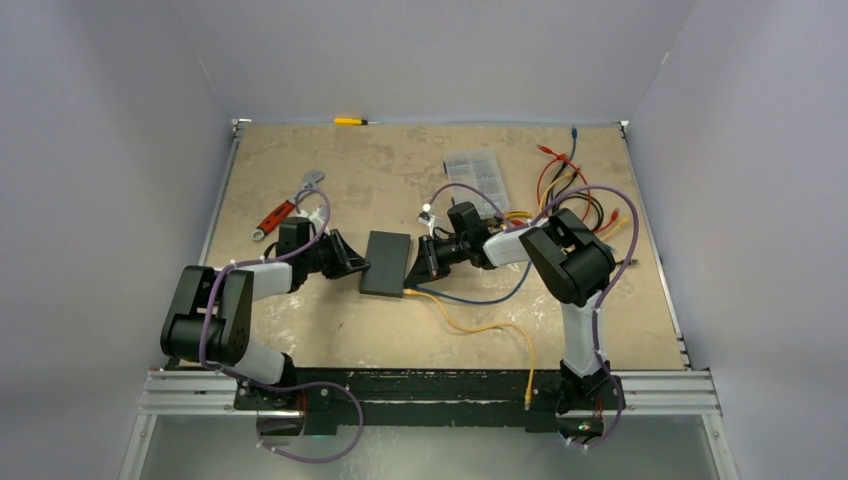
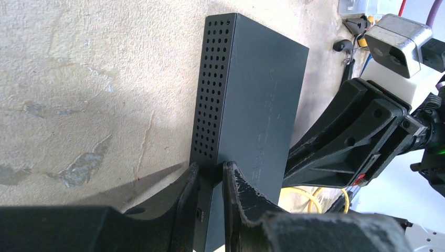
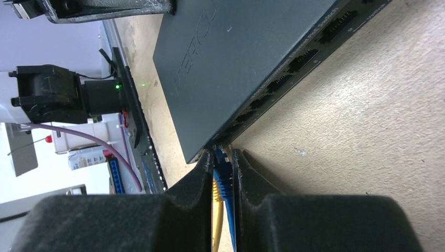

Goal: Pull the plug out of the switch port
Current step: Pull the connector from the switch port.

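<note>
Switch (image 1: 386, 262) lies flat on the table (image 1: 300, 330), roughly mid-table, between the two arms. Its port row (image 3: 294, 62) runs along the right long edge.

Left gripper (image 1: 362, 266) comes in from the left. In its wrist view we see the left gripper (image 2: 210, 181) clenched on the near corner of the switch (image 2: 252, 105), one finger (image 2: 183, 202) on the perforated side and the other on the top face.

Right gripper (image 1: 412, 272) comes in from the right, at the near right corner of the switch. In its wrist view the right gripper (image 3: 223, 164) is pinched on the blue plug (image 3: 222, 172), which meets the switch (image 3: 236, 58) at the end port. We cannot tell whether the plug is fully seated. A yellow cable (image 3: 216, 210) runs just beside the blue one, between the same fingers.

From above, the yellow cable (image 1: 480, 328) trails from that corner to the near table edge. The blue cable (image 1: 480, 300) loops off to the right.

Only container we see is the clear organiser box (image 1: 473, 170), at the far side, right of centre, well apart from the switch. It holds small parts in compartments, too small for us to identify.

Loose leads (image 1: 575, 190), red and yellow, lie far right beside the box. A red-handled wrench (image 1: 285, 210) lies far left, and a yellow screwdriver (image 1: 350, 120) sits at the far edge.
</note>
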You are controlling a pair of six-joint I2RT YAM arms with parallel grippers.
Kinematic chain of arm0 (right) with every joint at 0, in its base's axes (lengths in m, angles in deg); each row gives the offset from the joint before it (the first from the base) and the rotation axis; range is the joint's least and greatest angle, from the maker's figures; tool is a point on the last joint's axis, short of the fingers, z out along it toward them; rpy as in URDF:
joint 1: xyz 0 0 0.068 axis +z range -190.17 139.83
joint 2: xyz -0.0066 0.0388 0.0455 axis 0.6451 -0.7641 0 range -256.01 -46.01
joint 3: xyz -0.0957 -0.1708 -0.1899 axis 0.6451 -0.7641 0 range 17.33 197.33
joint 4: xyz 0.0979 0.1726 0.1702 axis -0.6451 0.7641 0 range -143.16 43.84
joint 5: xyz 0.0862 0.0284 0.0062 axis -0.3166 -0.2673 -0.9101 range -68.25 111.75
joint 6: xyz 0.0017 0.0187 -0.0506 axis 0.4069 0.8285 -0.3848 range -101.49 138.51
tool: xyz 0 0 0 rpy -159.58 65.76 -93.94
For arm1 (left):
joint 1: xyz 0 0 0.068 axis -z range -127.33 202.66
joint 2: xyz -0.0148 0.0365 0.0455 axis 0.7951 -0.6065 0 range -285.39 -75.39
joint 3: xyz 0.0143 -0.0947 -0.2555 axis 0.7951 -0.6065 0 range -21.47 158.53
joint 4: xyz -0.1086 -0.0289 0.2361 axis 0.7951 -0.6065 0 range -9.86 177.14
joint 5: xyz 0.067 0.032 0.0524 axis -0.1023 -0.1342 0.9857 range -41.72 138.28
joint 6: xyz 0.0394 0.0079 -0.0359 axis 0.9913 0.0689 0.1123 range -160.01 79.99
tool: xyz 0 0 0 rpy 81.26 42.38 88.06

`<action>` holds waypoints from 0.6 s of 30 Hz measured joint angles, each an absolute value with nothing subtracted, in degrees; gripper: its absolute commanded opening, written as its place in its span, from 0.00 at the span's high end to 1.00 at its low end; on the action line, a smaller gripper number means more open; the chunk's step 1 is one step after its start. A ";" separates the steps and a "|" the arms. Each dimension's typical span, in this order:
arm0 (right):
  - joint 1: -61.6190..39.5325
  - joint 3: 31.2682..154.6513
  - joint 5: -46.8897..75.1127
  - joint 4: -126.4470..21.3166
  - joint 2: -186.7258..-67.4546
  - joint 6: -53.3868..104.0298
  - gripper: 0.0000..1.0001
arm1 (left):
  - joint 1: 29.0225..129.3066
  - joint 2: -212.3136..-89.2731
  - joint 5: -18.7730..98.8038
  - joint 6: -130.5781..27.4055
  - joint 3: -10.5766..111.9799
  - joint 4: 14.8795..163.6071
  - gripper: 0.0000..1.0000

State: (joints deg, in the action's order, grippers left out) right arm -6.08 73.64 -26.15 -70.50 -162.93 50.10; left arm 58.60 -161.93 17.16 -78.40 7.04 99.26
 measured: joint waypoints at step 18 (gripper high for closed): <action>-6.19 73.73 -25.05 -67.53 -161.75 47.94 1.00 | 58.60 -162.00 17.14 -78.38 7.18 99.08 0.86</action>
State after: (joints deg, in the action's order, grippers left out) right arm -6.19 73.73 -25.05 -67.53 -161.75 47.94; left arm 58.60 -162.00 17.14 -78.38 7.18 99.08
